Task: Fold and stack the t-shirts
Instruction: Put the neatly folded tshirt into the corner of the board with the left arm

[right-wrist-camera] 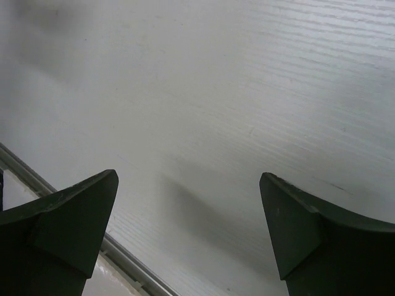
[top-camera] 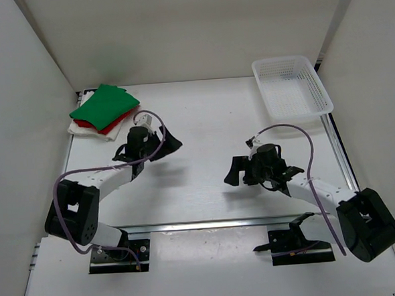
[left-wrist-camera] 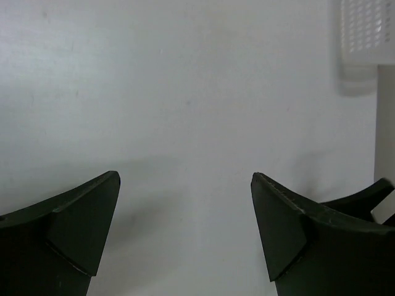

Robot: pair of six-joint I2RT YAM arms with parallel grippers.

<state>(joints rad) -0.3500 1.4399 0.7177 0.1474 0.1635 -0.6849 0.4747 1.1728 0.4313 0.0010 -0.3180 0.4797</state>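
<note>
The worktop [top-camera: 209, 120] lies bare across its middle. The white mesh basket [top-camera: 293, 88] stands at its 1 o'clock corner with nothing showing in it.

The t-shirts sit in one pile at the 10 o'clock corner. The white shirt [top-camera: 81, 128] is at the bottom, the red shirt [top-camera: 110, 129] is on it, and the green shirt [top-camera: 104, 105] is on top. The pile is skewed. White shows past the green at the pile's 7 o'clock side, and a red edge shows along 5 o'clock. From overhead the layers are small, so I cannot tell how cleanly each one is folded.

The left gripper [top-camera: 164, 147] hangs near the pile's 4 o'clock side, apart from the cloth. Its jaws are spread wide with nothing between them, and its wrist view shows only bare worktop, a corner of the basket and a black tip of the other gripper. The right gripper [top-camera: 238, 172] is well apart from the pile at about 5 o'clock on the worktop. Its jaws are also wide and empty over bare surface.

The stacking looks essentially done, so the step in hand is most likely squaring the pile or simply backing away.

- To square it, bring the left jaws down from above onto the green shirt's near edge.
- Nudge the layers together toward 10 o'clock rather than pinching one of them, because soft cloth drags its neighbours and a fold could open.
- To back away, lift first and then travel, so that a fingertip does not catch the red edge.
</note>
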